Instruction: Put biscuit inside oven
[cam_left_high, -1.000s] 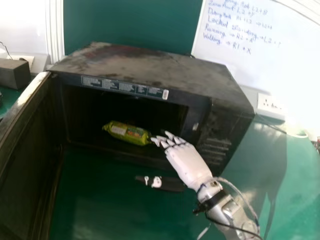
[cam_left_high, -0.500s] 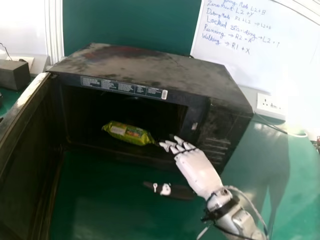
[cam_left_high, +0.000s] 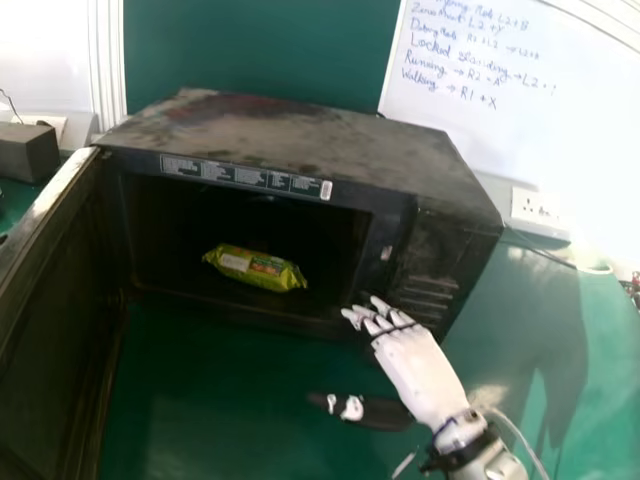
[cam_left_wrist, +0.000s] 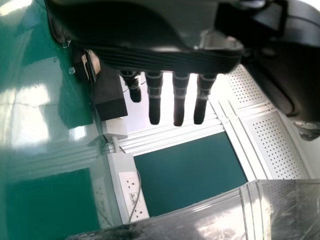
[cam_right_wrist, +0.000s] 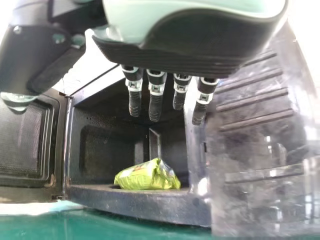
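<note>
The counter (cam_left_high: 220, 410), a green surface, carries the whole arrangement. A whiteboard (cam_left_high: 500, 90) with handwriting rises behind its far right part. The black oven (cam_left_high: 300, 130) stands toward the far edge of the counter, its opening facing the near edge. The oven door (cam_left_high: 50, 300) is swung open at the left, extending toward the counter's near edge. A dark box (cam_left_high: 28, 150) lies toward the counter's far left corner, beyond the door. The right robot hand (cam_left_high: 420, 370) is before the oven's right portion, well apart from the packet; its fingers are extended and the thumb is held away from them. The left robot hand (cam_left_wrist: 165, 59), shown in the left wrist view, has its fingers straight and its thumb apart. The biscuit packet (cam_left_high: 255, 267), yellow-green, lies on its side inside the oven, on the cavity floor near the front lip, its length running roughly along the opening.
</note>
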